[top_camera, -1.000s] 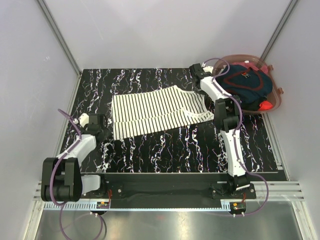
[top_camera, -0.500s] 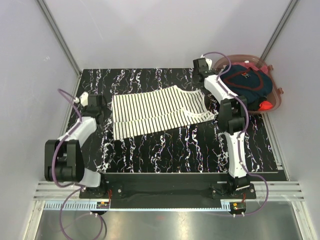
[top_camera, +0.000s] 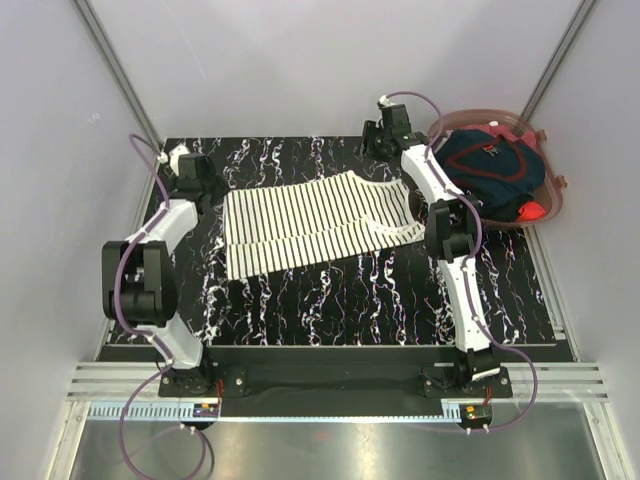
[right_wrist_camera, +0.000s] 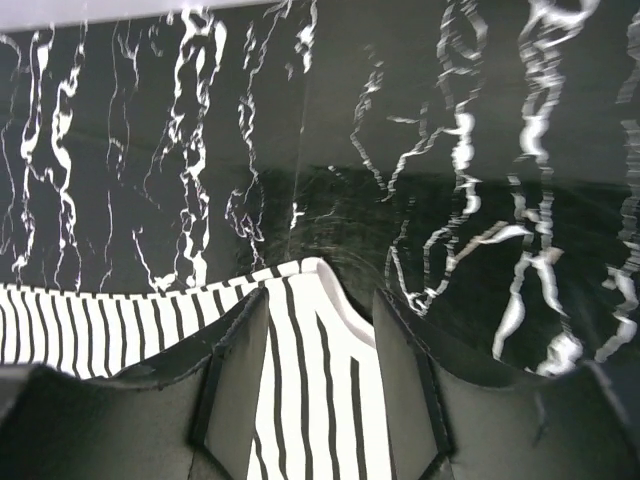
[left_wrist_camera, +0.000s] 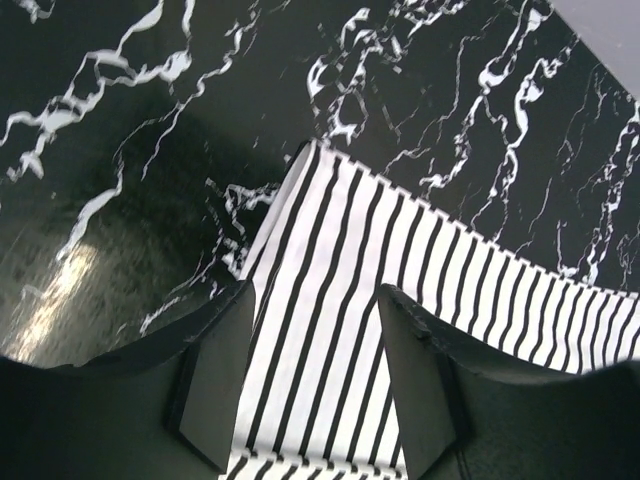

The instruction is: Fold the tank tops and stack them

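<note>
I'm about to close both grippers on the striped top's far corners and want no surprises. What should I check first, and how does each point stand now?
1. The left gripper has open jaws with a corner of the striped tank top between them: ok.
2. The right gripper has open jaws over the other far corner: ok.
3. The striped tank top lies spread on the table: ok.
4. Fingers low enough to pinch cloth: cannot tell.
5. The navy tank top sits in the basket, apart from the fold: ok.
</note>
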`<state>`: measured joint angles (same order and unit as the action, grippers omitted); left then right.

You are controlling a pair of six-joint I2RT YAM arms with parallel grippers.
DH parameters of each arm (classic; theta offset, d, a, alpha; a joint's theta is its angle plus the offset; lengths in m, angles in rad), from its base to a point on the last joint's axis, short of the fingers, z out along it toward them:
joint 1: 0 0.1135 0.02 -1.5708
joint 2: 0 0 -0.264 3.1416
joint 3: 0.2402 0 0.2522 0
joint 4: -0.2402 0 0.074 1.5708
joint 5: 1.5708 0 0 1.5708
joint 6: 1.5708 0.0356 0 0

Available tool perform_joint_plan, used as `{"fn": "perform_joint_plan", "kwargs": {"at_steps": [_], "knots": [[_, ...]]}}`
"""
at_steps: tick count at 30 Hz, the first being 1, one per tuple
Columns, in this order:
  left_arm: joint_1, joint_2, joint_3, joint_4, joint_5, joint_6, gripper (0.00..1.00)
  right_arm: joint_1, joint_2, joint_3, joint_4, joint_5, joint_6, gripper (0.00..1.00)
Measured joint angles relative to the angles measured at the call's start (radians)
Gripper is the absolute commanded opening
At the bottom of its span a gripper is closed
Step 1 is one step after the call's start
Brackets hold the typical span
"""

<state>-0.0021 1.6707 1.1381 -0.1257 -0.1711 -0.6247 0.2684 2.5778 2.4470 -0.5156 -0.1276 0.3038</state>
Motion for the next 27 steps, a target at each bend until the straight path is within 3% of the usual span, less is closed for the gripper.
{"fn": "perform_joint_plan", "kwargs": {"at_steps": [11,24,27], "knots": [[0.030,0.111,0.088,-0.010,0.007,0.057,0.57,0.010,0.129,0.035,-0.003,-0.109,0.001,0.55],[0.035,0.303,0.233,-0.049,0.019,0.097,0.53,0.041,0.147,0.044,0.002,-0.119,0.003,0.49],[0.037,0.334,0.269,-0.071,0.021,0.105,0.53,0.047,0.154,0.058,0.003,-0.109,0.003,0.59]]}}
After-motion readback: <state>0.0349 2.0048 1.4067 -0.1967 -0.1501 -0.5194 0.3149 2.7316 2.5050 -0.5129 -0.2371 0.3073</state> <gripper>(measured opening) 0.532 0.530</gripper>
